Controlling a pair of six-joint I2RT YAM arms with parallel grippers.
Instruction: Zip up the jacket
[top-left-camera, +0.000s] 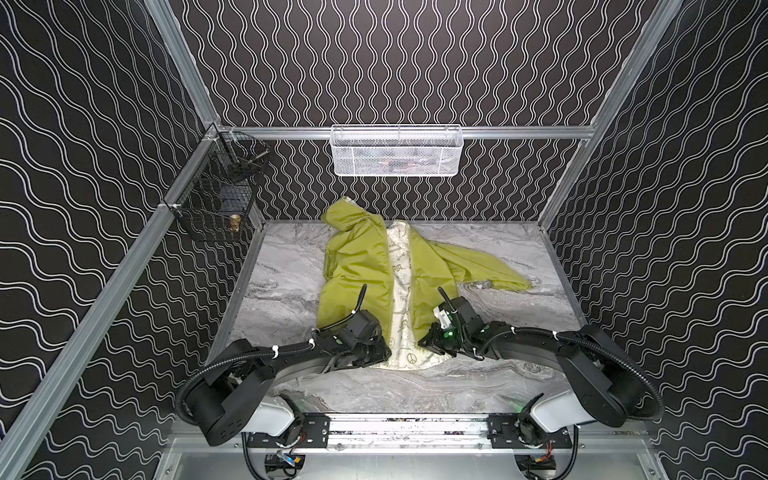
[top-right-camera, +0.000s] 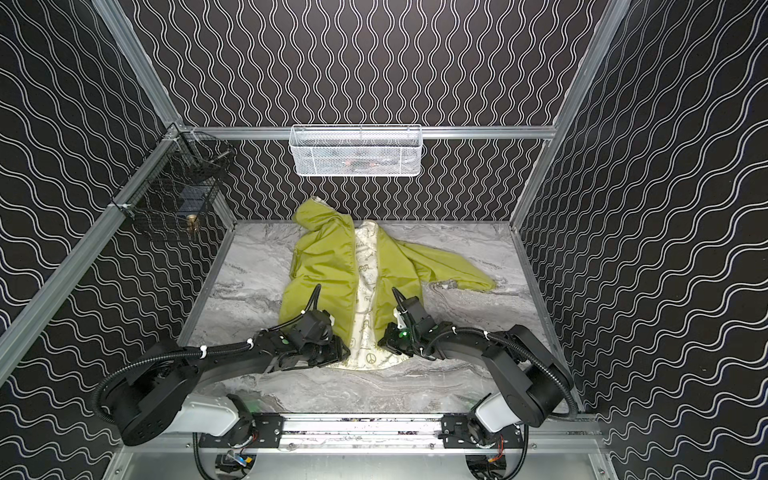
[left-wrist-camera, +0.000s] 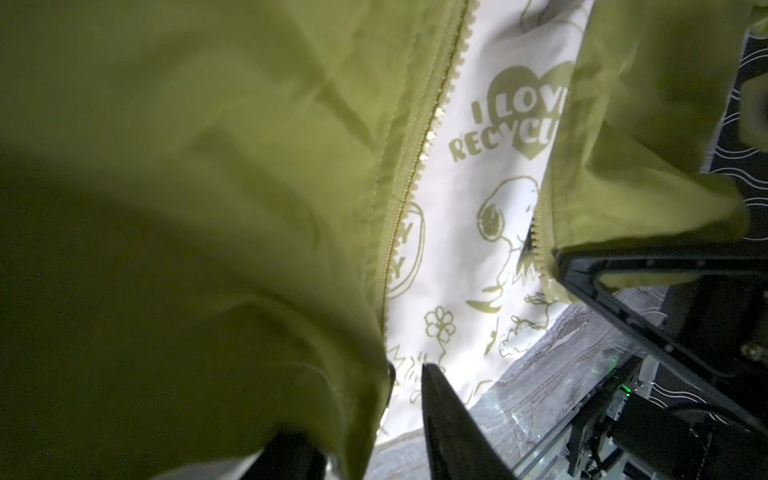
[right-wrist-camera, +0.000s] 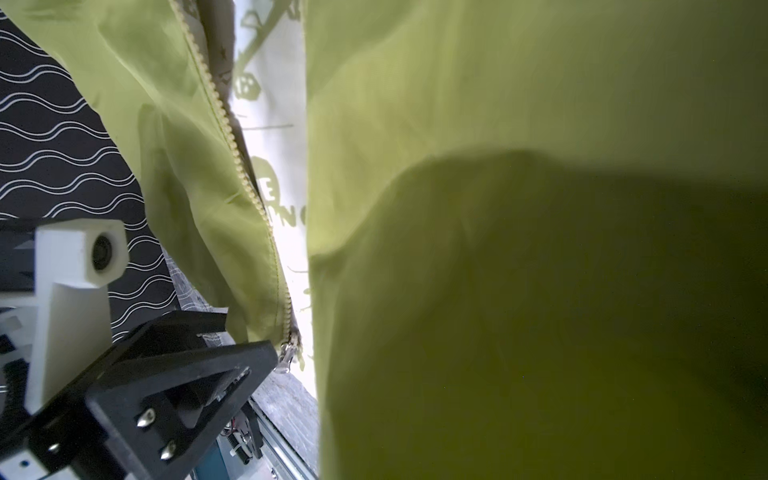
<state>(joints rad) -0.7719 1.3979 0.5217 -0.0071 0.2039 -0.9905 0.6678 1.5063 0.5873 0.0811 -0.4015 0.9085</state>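
The lime-green jacket (top-left-camera: 361, 266) (top-right-camera: 328, 266) lies front-open on the marble table, hood toward the back wall, with its cream printed lining (left-wrist-camera: 469, 249) showing between the two panels. My left gripper (top-left-camera: 380, 353) (left-wrist-camera: 409, 372) is at the bottom hem of the left panel. Its jaws stand slightly apart and green cloth lies over one finger. My right gripper (top-left-camera: 428, 338) (left-wrist-camera: 582, 270) is shut on the bottom edge of the right panel, and cloth hides its fingers in the right wrist view. The metal zipper slider (right-wrist-camera: 289, 357) hangs at the foot of the left panel's teeth, beside my left gripper (right-wrist-camera: 187, 374).
A white mesh basket (top-left-camera: 395, 149) hangs on the back wall and a black wire basket (top-left-camera: 216, 195) hangs on the left wall. One sleeve (top-left-camera: 490, 270) spreads right across the marble table (top-left-camera: 282, 299). A metal rail (top-left-camera: 407, 428) runs along the front.
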